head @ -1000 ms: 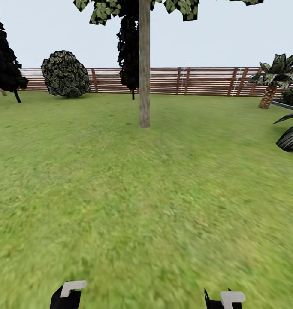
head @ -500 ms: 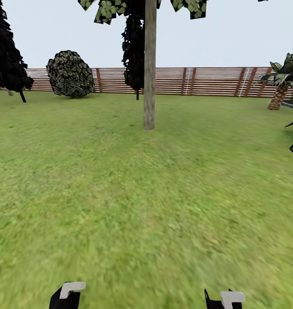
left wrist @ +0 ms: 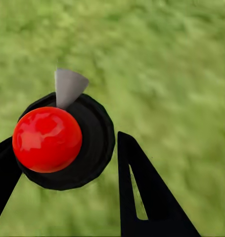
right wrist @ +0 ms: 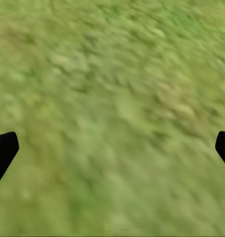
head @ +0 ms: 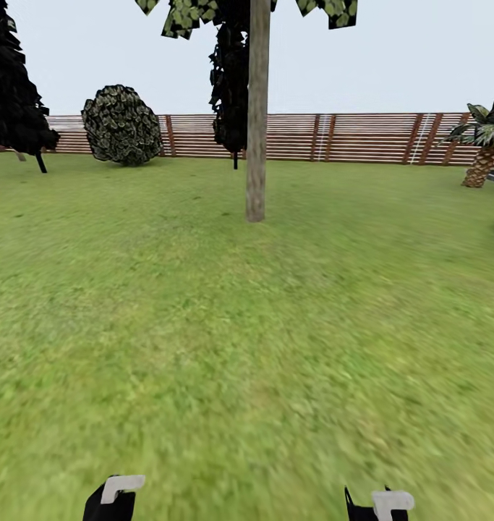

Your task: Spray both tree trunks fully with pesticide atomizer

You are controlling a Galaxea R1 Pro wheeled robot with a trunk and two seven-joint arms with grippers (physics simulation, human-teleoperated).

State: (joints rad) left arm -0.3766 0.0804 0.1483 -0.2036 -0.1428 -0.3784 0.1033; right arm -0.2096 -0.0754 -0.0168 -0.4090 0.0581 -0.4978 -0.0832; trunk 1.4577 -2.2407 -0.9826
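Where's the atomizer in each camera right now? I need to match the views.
Head view: I can't make it out; the left gripper pokes in at the bottom edge, left of centre.
Left wrist view: the atomizer, with its red ball top, sits between the left gripper's fingers, at centre-left.
Right wrist view: bare grass between the open right gripper.
Shared landmark: the grass.

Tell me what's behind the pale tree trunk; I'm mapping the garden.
Behind the trunk stands a dark bushy tree, then the slatted wooden fence. The trunk covers a strip of both.
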